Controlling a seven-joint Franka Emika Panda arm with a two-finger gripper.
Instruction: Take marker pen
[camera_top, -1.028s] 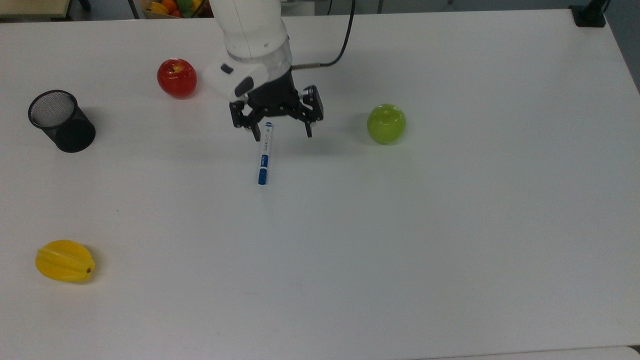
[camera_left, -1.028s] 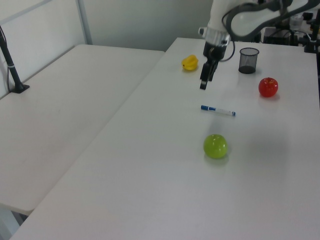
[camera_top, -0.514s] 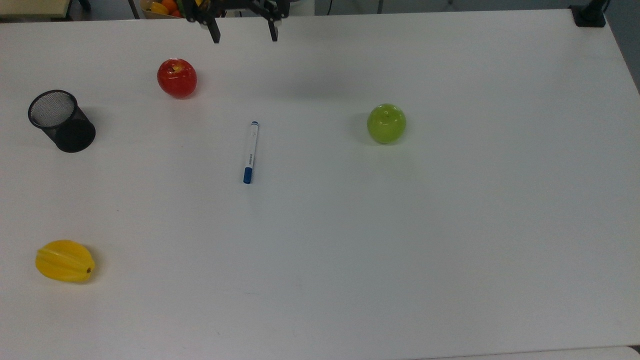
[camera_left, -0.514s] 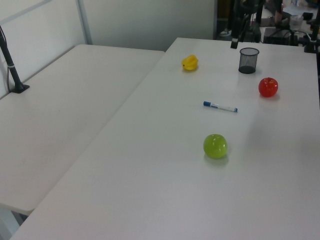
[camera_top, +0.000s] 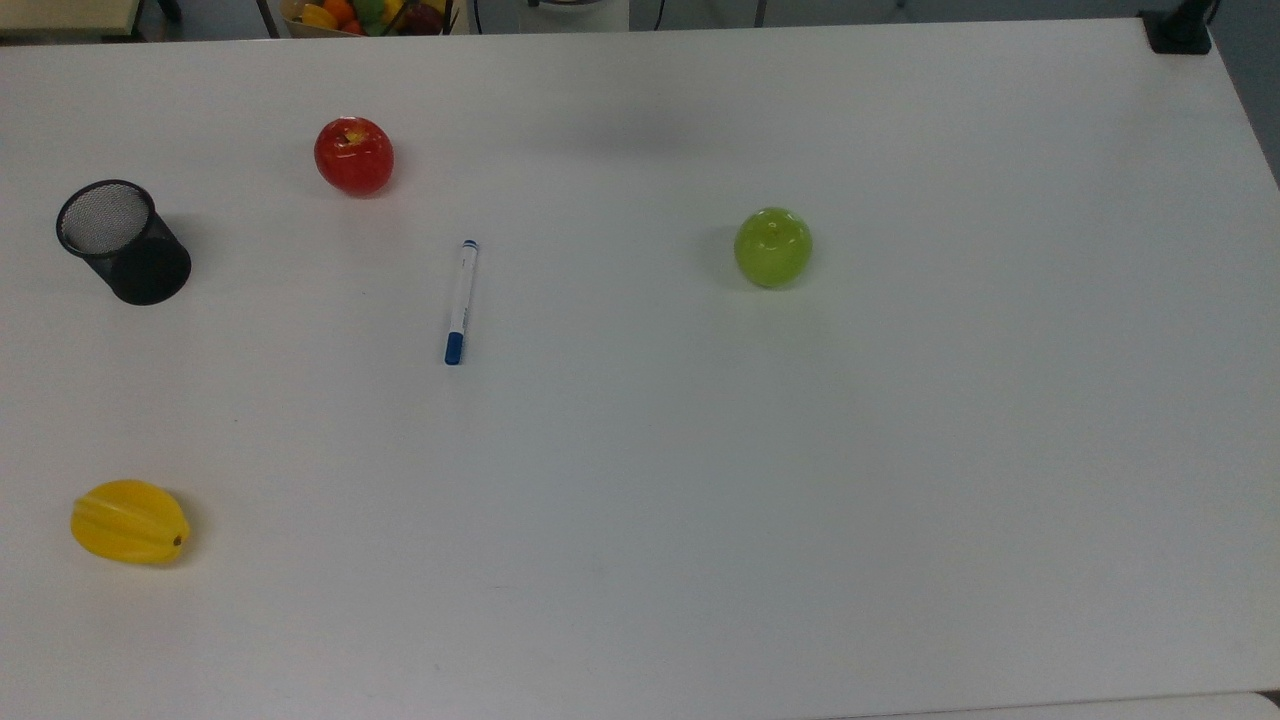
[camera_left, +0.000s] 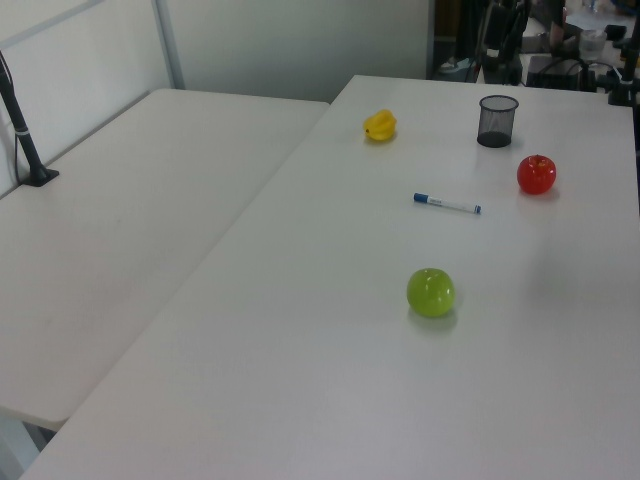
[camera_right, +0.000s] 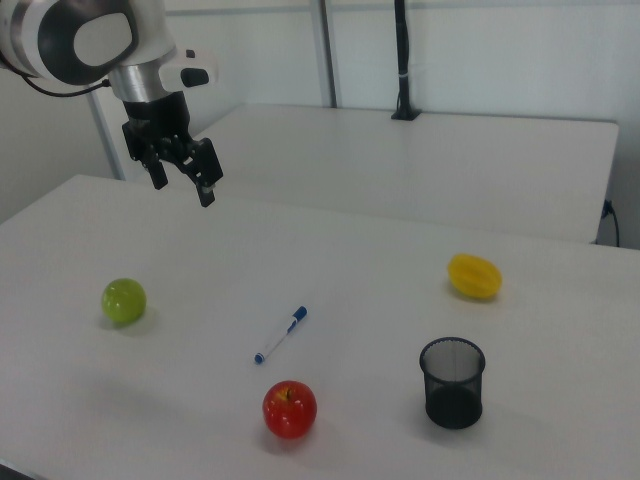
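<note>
The slim white-barrelled marker pen with a blue cap lies flat on the white table, untouched by any other object. Take the round red apple as the landmark. In the right view, the pen lies just behind the apple, slightly toward the right view's left. The black mesh pen cup stands to the apple's right, and the yellow ridged fruit lies beyond the cup. The round green apple sits well apart, to the apple's left.

The black two-finger gripper hangs in the air nearer the right camera than the pen, up and toward the right view's left. Its fingers stand wide apart and hold nothing. The pen therefore lies below the gripper, farther from the camera and toward the right view's right. The coming move most likely requires travel in that direction, followed by a descent.

In the right view, the pen's long axis runs diagonally, with the blue cap at the far-right end and the small blue tail nearest the red apple. A grasp probably requires the fingers to close across this axis, at mid-barrel.

The top view gives the pen in plan. Its axis is nearly in line with the picture's vertical, with the cap at the lower end. It lies between the red apple and the green apple, nearer the red one. The left view shows the pen lying crosswise, with the red apple just past its tail end.
</note>
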